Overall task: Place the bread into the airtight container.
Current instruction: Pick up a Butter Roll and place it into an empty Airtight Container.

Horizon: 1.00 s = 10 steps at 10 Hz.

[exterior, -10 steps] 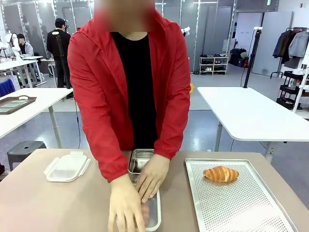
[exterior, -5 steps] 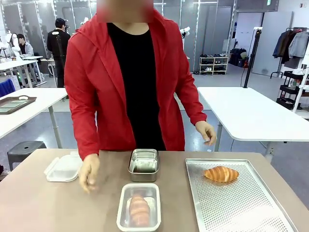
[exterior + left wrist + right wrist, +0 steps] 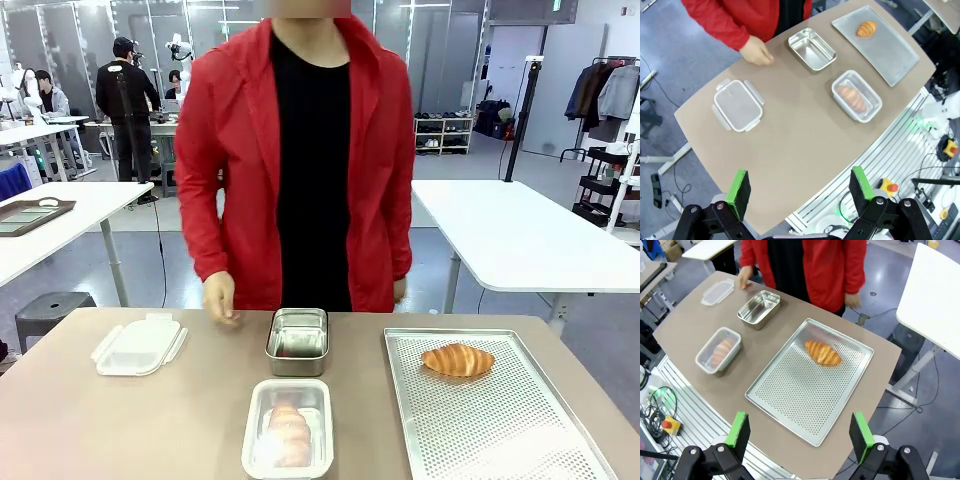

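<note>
A bread roll (image 3: 288, 432) lies inside the clear airtight container (image 3: 254, 440) at the table's near middle, with no lid on it. Its white clip lid (image 3: 138, 345) rests at the far left. A second bread (image 3: 458, 360), croissant-shaped, sits on the perforated metal tray (image 3: 490, 430) at the right. My left gripper (image 3: 800, 187) hangs open high above the table, well short of the container (image 3: 875, 107) and lid (image 3: 737, 105). My right gripper (image 3: 799, 430) is open too, high over the tray's (image 3: 800, 400) near edge, with the croissant (image 3: 823, 352) beyond it.
An empty steel box (image 3: 297, 340) stands just behind the clear container. A person in a red jacket stands at the far edge, one hand (image 3: 220, 298) resting near the table between lid and steel box. The brown tabletop (image 3: 120, 430) is bare at front left.
The person has taken both hands off the clear container and straightened up. One hand went from beside the lid to the far edge. The bread stays in the container.
</note>
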### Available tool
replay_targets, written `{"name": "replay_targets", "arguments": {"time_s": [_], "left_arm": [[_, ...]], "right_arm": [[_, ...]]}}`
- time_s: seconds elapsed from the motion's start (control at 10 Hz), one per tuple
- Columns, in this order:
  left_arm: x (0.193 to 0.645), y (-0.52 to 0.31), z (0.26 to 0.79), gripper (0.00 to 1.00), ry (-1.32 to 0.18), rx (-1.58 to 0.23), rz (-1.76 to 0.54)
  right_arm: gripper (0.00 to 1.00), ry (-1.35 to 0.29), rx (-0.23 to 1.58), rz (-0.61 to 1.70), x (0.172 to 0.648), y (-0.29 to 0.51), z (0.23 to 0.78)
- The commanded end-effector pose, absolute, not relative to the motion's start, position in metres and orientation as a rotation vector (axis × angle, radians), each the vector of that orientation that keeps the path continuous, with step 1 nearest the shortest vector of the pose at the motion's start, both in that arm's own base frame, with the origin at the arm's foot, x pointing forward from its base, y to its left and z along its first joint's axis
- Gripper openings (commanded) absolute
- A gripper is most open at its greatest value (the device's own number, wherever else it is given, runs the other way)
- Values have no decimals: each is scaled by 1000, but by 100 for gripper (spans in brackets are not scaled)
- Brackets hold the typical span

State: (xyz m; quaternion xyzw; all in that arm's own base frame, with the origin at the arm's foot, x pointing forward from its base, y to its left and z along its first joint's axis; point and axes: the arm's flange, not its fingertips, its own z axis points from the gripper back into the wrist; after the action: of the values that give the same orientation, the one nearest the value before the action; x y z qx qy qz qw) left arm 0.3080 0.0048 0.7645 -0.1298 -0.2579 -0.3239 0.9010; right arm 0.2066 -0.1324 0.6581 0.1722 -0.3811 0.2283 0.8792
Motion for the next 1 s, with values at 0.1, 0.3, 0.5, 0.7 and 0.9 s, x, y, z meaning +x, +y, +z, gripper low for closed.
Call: {"name": "replay_targets", "arguments": {"time_s": [0.1,0.3,0.5,0.7,0.9], "left_arm": [[308,6,765,100,-538,-269,-690],[308,6,765,100,-538,-269,-690],[308,6,765,100,-538,-269,-690],[308,6,765,100,-538,-269,-690],[308,6,765,100,-538,-269,-690]], "right_arm": [[100,-777,321,580,222,-119,662],[100,-712,267,745,261,-88,663],[100,-619,220,862,310,-51,647],[100,-544,177,905,356,-20,620],[100,-528,73,925,393,7,592]]}}
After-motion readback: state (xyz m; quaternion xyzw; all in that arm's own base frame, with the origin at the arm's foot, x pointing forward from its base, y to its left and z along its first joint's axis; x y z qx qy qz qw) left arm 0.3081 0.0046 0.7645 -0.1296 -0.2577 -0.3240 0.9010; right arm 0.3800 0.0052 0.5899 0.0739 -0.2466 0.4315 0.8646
